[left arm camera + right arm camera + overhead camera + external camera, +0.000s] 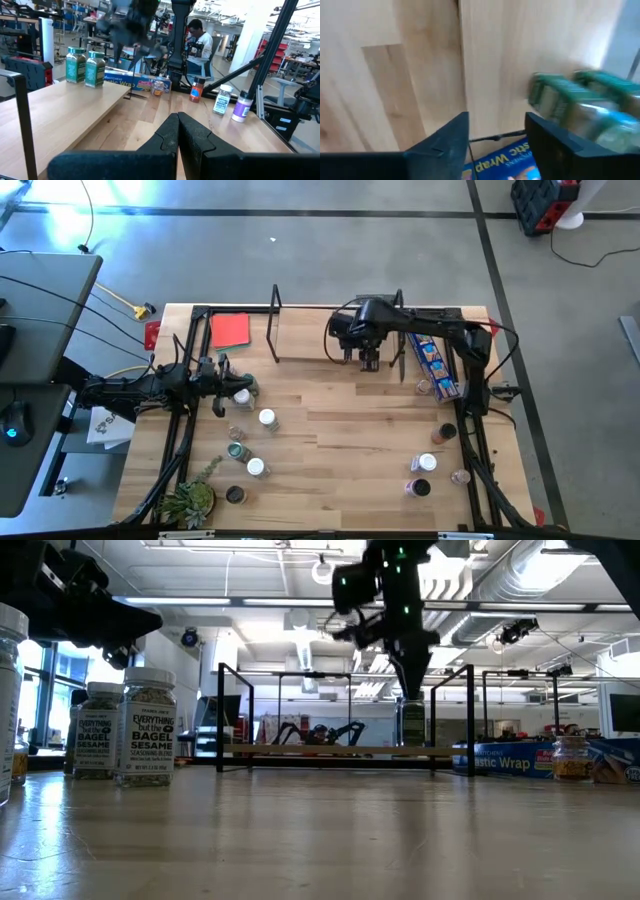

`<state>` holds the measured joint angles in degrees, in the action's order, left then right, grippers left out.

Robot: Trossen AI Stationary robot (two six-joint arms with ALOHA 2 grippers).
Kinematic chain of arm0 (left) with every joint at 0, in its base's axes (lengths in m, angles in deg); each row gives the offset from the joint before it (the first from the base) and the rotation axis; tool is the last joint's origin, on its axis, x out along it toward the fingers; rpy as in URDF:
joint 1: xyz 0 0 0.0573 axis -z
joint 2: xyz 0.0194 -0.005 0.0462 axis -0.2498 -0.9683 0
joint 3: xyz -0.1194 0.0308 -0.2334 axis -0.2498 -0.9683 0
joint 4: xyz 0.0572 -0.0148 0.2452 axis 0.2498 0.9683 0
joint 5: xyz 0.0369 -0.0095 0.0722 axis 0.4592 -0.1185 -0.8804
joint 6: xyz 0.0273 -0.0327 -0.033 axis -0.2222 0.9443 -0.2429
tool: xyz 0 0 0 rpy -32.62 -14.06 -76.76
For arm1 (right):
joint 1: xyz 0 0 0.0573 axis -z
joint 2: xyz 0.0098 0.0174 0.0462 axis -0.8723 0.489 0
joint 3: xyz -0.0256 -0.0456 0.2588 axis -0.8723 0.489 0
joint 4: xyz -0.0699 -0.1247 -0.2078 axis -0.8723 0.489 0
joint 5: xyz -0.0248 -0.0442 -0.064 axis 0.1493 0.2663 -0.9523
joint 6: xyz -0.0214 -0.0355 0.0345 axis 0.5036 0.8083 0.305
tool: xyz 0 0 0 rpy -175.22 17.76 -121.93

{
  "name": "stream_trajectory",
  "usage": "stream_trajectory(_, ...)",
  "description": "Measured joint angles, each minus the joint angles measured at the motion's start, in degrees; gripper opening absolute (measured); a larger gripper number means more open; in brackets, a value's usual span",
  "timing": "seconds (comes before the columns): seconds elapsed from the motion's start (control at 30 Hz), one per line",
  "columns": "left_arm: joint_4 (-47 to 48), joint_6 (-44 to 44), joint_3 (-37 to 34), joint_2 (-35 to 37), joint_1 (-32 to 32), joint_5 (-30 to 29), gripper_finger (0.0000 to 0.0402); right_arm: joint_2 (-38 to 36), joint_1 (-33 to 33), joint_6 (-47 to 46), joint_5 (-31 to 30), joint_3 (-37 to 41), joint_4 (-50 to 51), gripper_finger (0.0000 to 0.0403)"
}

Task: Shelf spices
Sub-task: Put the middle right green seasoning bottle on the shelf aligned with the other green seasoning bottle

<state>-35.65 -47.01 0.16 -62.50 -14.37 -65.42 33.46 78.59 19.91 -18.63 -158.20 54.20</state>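
Two green-topped jars (pixel 85 66) stand on the shelf (pixel 55 112) — the rest sit scattered on the table (pixel 340 450). Right hand (pixel 368 360) hovers above the shelf, fingers apart and empty; left hand (pixel 222 380), pressed together, waits near the left-side jars (pixel 250 430).

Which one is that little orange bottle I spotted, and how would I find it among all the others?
Start at the long blue box lying along the table's right side. Just past its end stand several small jars; the orange bottle is there, between a small amber jar and a white-labelled jar. It alone has bright orange contents.
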Motion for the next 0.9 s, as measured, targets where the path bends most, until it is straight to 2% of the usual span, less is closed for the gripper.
stream_trajectory(0.17, 0.03, -0.02, 0.00, -0.02, -0.01, 0.00, 0.0001, 0.00, 2.38, -4.62, -3.93, 9.74, -7.87, 0.0107)
stream_trajectory(0.33, 0.07, -0.04, 0.00, -0.02, -0.01, 0.09, 0.0001, 0.00, 4.73, -5.45, -7.53, 13.18, -12.74, 0.0066)
stream_trajectory(0.5, 0.07, -0.02, 0.00, -0.02, 0.00, 0.11, 0.0001, 0.00, 6.82, -5.48, -7.73, 13.16, -15.08, 0.0053)
stream_trajectory(0.9, 0.07, 0.00, 0.00, -0.02, -0.01, 0.09, 0.0001, 0.00, 9.47, -4.98, -8.32, 13.16, -16.19, 0.0052)
